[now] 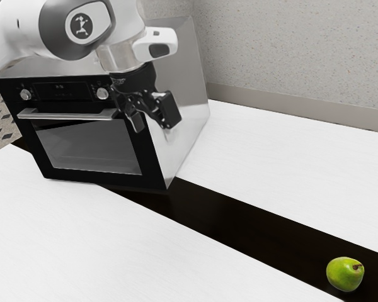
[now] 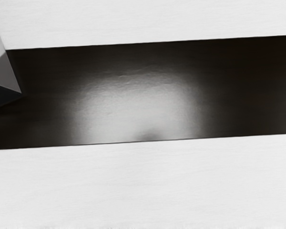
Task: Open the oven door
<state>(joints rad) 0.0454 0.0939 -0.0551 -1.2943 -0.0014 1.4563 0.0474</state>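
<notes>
While your gripper [image 1: 154, 118] stands wide near the oven [image 1: 188, 82], door [image 1: 91, 146] closed, handle [image 1: 66, 114] along its upper part, green fruit [image 1: 344, 274] well apart.

Black oven door [image 1: 93, 146], closed, upright, glass-paned

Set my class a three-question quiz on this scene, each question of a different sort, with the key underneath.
1. Multiple choice: what rests on the dark strip of the countertop?
a) a mug
b) a green fruit
c) a spoon

2. True or false: the oven door is shut.

3. Fill in the blank: the fingers of the pincer stand ____.

Key: 1 b; 2 true; 3 apart.
</notes>
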